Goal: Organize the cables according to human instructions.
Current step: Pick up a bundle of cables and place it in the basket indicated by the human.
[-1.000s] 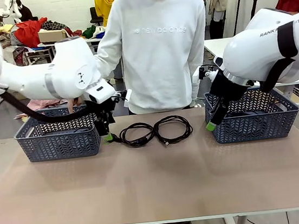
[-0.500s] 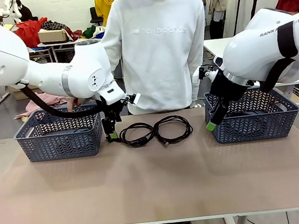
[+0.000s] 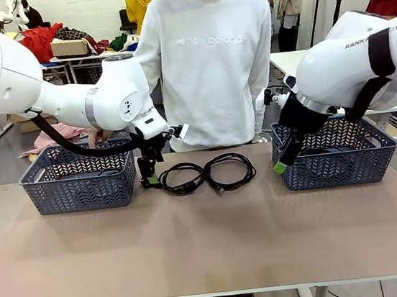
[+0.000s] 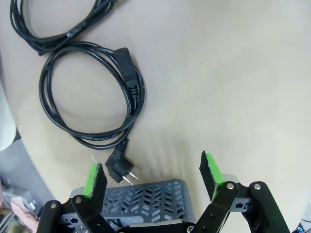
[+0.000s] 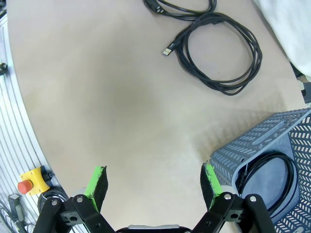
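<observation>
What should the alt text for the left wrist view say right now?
The open left hand hangs over the beige table, a coiled black cable just ahead, its two-pin plug lying near one green pad. A second cable crosses the top left; a grey basket corner shows at the bottom.

This looks to me like a robotics lab set up in a clothing storeroom. A white left arm (image 3: pixel 69 99) and right arm (image 3: pixel 348 65) flank my table (image 3: pixel 210 241). A yellow emergency-stop box (image 5: pixel 27 183) with a red button sits by the ribbed metal rail (image 5: pixel 13 131) at its edge. Behind, heaped clothes (image 3: pixel 40 39) and a cardboard box (image 3: pixel 70 47) stand against a plain white wall (image 3: pixel 87 6).
</observation>
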Action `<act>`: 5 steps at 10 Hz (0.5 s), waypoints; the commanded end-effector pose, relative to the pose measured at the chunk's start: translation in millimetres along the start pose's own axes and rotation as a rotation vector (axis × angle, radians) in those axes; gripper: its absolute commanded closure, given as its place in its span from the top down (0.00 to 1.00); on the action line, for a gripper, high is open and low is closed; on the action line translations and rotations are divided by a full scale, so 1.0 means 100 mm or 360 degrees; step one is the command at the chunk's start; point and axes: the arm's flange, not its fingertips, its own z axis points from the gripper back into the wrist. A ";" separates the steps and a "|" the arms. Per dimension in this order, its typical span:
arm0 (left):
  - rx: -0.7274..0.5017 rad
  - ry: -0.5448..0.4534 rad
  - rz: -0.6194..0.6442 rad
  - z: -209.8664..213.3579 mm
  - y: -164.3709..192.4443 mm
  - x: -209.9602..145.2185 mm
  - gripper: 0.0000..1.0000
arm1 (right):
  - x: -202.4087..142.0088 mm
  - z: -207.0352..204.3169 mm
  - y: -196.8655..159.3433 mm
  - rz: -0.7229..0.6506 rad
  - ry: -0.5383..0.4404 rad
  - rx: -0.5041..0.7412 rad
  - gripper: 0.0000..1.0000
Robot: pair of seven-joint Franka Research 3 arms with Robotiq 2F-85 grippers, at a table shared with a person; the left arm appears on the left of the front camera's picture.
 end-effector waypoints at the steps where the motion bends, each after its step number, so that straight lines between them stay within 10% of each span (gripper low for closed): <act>1: 0.0004 0.0010 0.0004 0.02 -0.02 -0.02 1.00 | 0.00 0.00 0.01 -0.0011 -0.0004 -0.0004 1.00; 5: 0.0033 0.0036 -0.0110 -0.17 0.07 -0.01 1.00 | 0.00 0.00 0.01 -0.0011 -0.0004 -0.0004 1.00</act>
